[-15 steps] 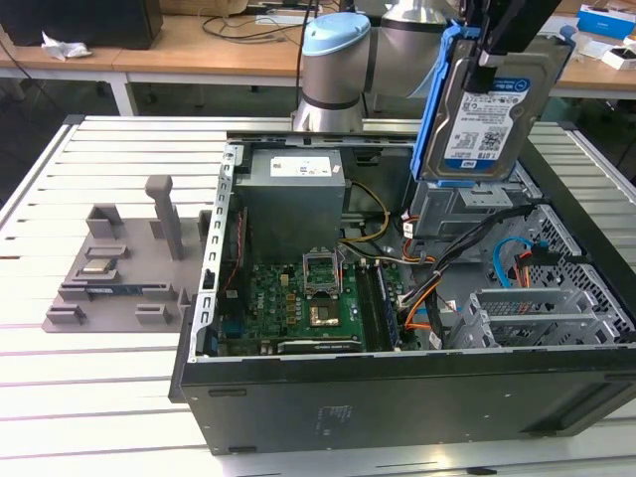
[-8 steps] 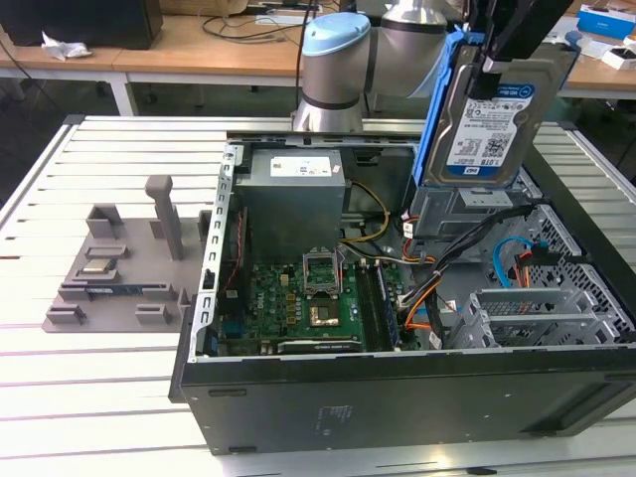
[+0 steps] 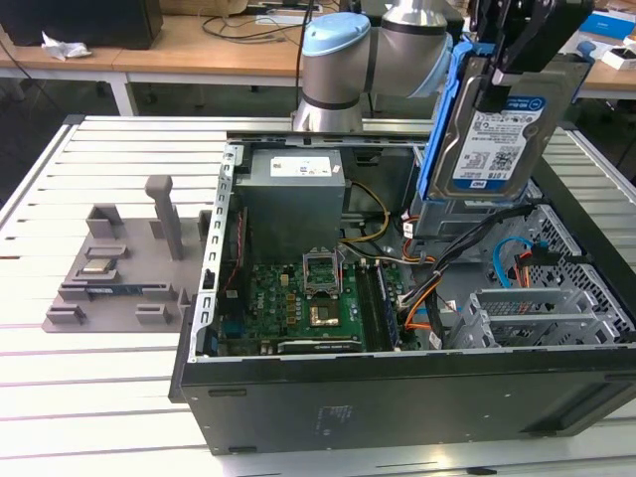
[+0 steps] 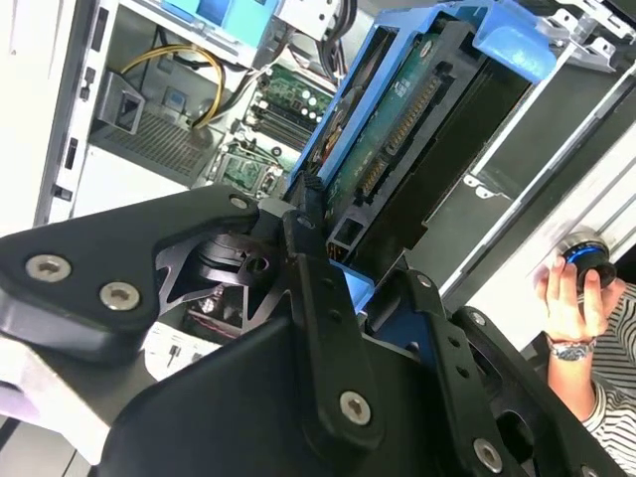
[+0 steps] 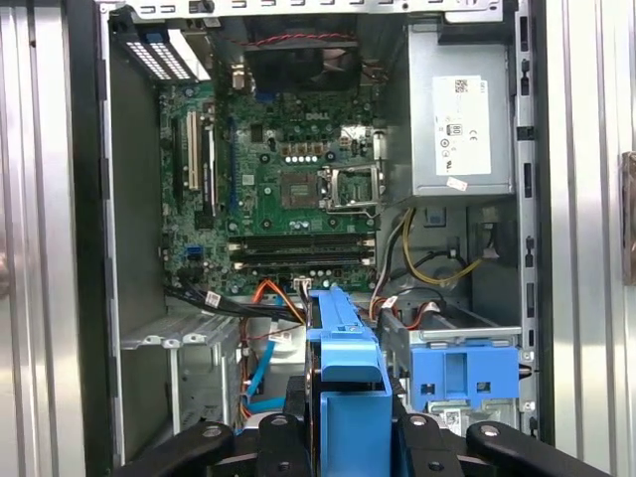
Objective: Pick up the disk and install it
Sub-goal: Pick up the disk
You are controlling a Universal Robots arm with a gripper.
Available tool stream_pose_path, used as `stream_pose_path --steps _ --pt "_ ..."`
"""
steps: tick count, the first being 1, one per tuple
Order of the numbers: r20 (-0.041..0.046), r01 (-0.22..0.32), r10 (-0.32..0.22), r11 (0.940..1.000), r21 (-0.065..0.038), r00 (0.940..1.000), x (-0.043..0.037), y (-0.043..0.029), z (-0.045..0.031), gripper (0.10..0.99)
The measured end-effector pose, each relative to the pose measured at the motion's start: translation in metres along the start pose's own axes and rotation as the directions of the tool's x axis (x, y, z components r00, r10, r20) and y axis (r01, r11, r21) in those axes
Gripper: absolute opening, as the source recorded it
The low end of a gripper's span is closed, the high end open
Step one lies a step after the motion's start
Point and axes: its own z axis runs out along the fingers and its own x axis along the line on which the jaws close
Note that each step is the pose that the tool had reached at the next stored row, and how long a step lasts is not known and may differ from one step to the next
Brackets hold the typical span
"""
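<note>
The gripper (image 3: 497,89) is clamped on the disk (image 3: 500,139), holding it by its blue-framed edge. The disk hangs upright, label outward, above the open computer case (image 3: 397,397), near the power supply (image 3: 293,199).

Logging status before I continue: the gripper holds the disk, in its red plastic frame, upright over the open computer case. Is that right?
Not quite. The frame is blue, not red; the exterior view shows it. The rest stands: the gripper holds the disk upright over the open computer case.
</note>
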Motion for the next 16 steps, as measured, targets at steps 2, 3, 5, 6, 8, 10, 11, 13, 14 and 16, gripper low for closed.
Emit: stream_pose_path --steps 2,3,5,6,8,10,11,13,14,16 --pt "-0.0013 0.000 0.000 1.0000 0.000 1.0000 0.0035 -0.0002 0.0002 0.365" --pt "-0.0030 0.000 0.000 1.0000 0.000 1.0000 0.0056 -0.0002 0.0003 0.365" --pt "-0.0051 0.000 0.000 1.0000 0.000 1.0000 0.0068 -0.0002 0.0007 0.365" --pt "-0.0074 0.000 0.000 1.0000 0.000 1.0000 0.0073 -0.0002 0.0007 0.365" --pt "-0.0090 0.000 0.000 1.0000 0.000 1.0000 0.0077 0.0011 0.0008 0.365" --pt "-0.0092 0.000 0.000 1.0000 0.000 1.0000 0.0078 0.0053 0.0010 0.365" --pt "-0.0093 0.000 0.000 1.0000 0.000 1.0000 0.0080 0.0097 0.0011 0.365" --pt "-0.0094 0.000 0.000 1.0000 0.000 1.0000 0.0093 0.0144 0.0013 0.365" --pt "-0.0094 0.000 0.000 1.0000 0.000 1.0000 0.0107 0.0157 0.0015 0.365" --pt "-0.0094 0.000 0.000 1.0000 0.000 1.0000 0.0147 0.0178 0.0020 0.365"
